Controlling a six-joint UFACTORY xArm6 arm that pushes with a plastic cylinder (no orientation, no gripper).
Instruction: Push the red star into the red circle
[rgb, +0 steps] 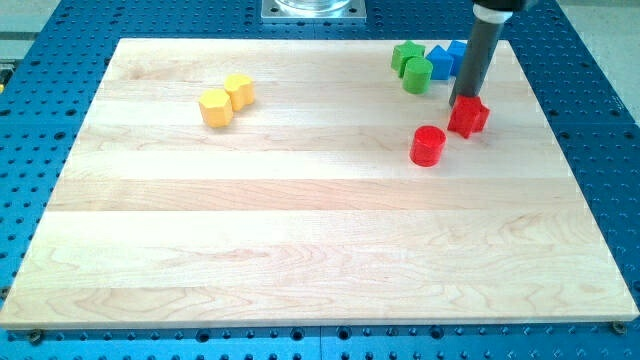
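Note:
The red star (469, 117) lies at the view's upper right on the wooden board. The red circle (427, 146) stands just to its lower left, a small gap apart. My tip (462, 99) is at the star's upper edge, touching or nearly touching it, on the side away from the circle. The dark rod rises from there toward the view's top.
A green star (405, 55) and a green cylinder (417, 75) sit above the red blocks, with two blue blocks (442, 60) beside them, partly behind the rod. Two yellow blocks (226, 99) lie at the upper left. The board (300, 230) sits on a blue perforated table.

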